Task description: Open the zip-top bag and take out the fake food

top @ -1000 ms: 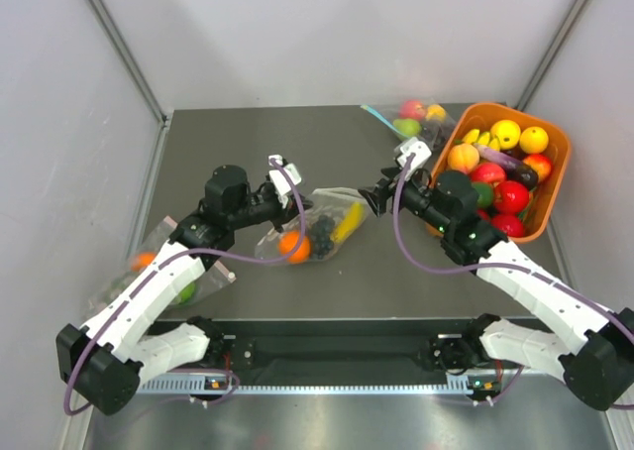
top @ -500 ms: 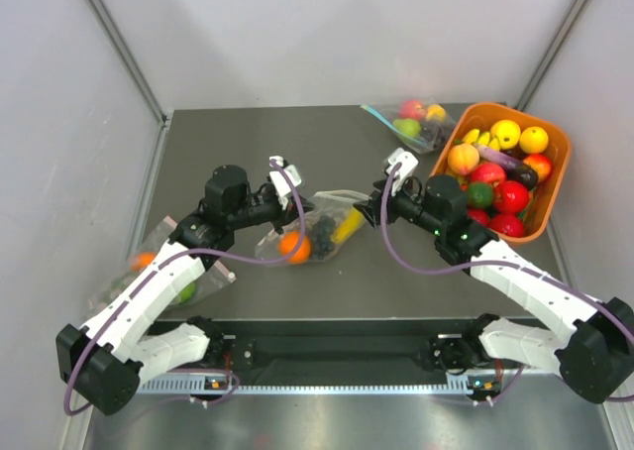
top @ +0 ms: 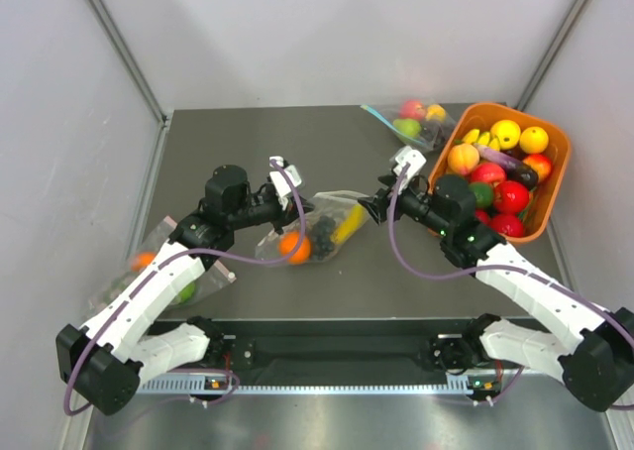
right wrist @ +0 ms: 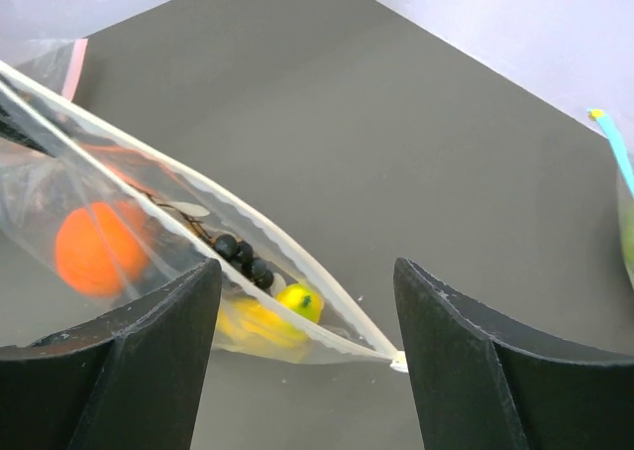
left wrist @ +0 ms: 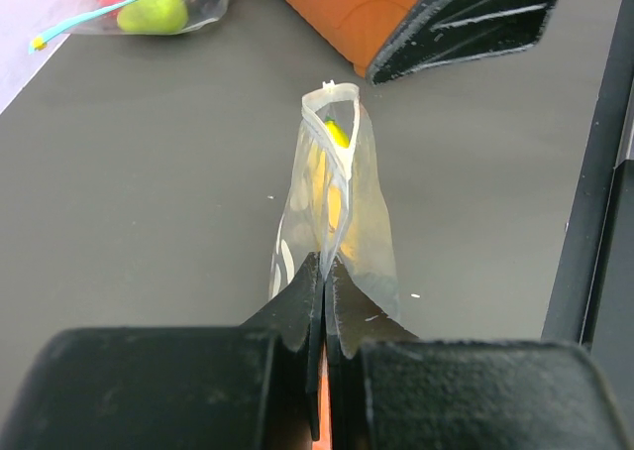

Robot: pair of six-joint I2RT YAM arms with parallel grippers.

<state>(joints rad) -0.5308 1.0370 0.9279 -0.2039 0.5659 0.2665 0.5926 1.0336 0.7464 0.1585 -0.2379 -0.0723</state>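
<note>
the left jaws are shut tight on the small clear dotted soft plastic bag [left wrist: 342, 202]; the right jaws gape wide and empty by its far corner. the bag hangs above the mid dark worktop [top: 248, 153] with plastic toy fruit [right wrist: 94, 247] inside. it looks light, floppy and slippery, so pinch its thin top lip.
</note>
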